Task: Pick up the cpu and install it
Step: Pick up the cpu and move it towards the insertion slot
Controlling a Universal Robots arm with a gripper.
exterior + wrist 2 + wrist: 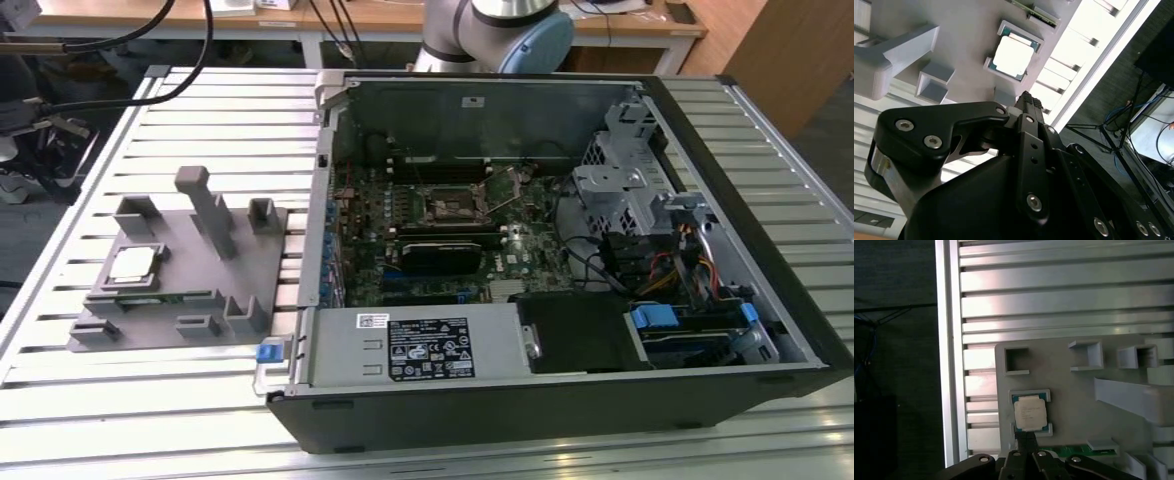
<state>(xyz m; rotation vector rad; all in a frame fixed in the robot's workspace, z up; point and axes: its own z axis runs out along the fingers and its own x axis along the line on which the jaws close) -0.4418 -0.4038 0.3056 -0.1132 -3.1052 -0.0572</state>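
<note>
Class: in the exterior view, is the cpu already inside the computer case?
No, the cpu lies on the grey fixture beside the computer case.

One cpu [135, 264], one grey fixture [200, 272], one memory stick [144, 297], one computer case [534, 410], one slatted table [160, 420].

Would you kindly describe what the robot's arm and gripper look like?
The arm is silver-grey metal with a light blue cap on its joint. The gripper is matte black, built from angular linked plates fastened with round silver screws, and it tapers to slim dark jaws.
</note>
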